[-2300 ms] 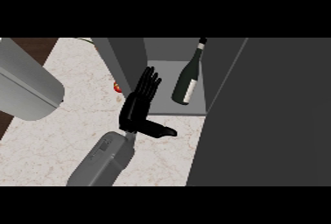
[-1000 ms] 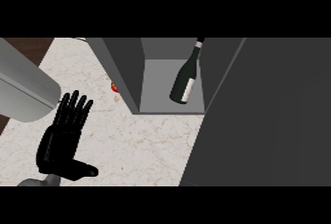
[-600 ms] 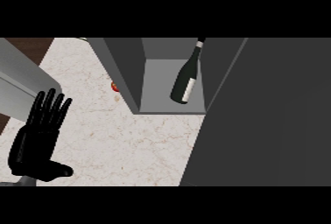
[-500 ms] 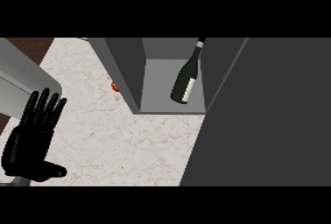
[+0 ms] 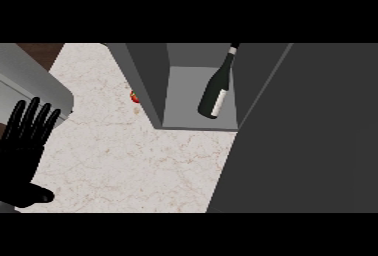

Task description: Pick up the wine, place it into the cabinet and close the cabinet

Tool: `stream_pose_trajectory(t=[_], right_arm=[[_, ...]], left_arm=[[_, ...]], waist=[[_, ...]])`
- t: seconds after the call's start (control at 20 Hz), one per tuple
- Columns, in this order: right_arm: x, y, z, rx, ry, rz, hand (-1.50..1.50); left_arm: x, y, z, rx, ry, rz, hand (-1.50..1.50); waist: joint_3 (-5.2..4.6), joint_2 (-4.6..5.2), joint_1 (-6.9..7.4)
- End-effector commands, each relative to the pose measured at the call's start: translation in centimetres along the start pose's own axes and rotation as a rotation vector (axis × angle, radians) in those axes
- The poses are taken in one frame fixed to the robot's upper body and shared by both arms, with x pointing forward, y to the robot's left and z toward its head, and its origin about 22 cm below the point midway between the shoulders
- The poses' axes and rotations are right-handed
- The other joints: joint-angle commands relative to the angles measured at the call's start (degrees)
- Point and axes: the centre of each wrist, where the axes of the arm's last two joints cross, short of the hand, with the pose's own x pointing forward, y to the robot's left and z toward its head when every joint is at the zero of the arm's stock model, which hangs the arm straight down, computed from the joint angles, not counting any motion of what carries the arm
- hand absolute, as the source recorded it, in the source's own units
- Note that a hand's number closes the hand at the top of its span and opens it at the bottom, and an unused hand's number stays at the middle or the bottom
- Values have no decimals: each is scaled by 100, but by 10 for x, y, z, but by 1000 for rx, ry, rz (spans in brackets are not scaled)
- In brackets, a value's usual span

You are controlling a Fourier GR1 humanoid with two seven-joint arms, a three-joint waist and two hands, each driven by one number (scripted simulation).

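The wine [image 5: 216, 89] is a dark glass bottle with a slim neck and a pale label near its base. It stands inside the cabinet [image 5: 151, 85], on the grey floor of the open compartment, its neck toward the far side and its base near the compartment's front edge. The cabinet is a plain matte grey box with flat walls and straight edges; its left wall comes down to the surface [image 5: 140, 160]. A broad, dark grey flat panel [image 5: 310, 135] fills the right side of the view, its long edge slanting from the compartment's right side down to the near edge.

The surface is pale, marble-like stone with faint brownish veins. A small red object [image 5: 135, 97] lies on it, just beside the cabinet's left wall. At far left, a rounded grey body [image 5: 33, 82] overhangs the surface.

The left robot hand [image 5: 22, 150] is black and held flat at the left edge, fingers straight and spread, thumb out, holding nothing. A wide stretch of bare stone lies between it and the cabinet. The right robot hand is out of view.
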Motion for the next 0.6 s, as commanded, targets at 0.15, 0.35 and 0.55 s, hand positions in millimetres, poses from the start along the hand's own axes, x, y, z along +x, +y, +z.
stream_pose_trajectory(t=[0.15, 0.35, 0.55], right_arm=[[26, 15, -20, 18, -150, -231, 150], [25, 15, -32, 30, -130, -215, 150], [22, 10, -64, 17, -148, -195, 150]], left_arm=[[9, 7, -7, -21, -15, -1, -150], [14, 9, -11, -25, -24, 3, -150], [16, 13, -15, -46, 1, 12, -150]], waist=[[-11, 47, 202], [-21, 21, 254], [-19, 51, 333]])
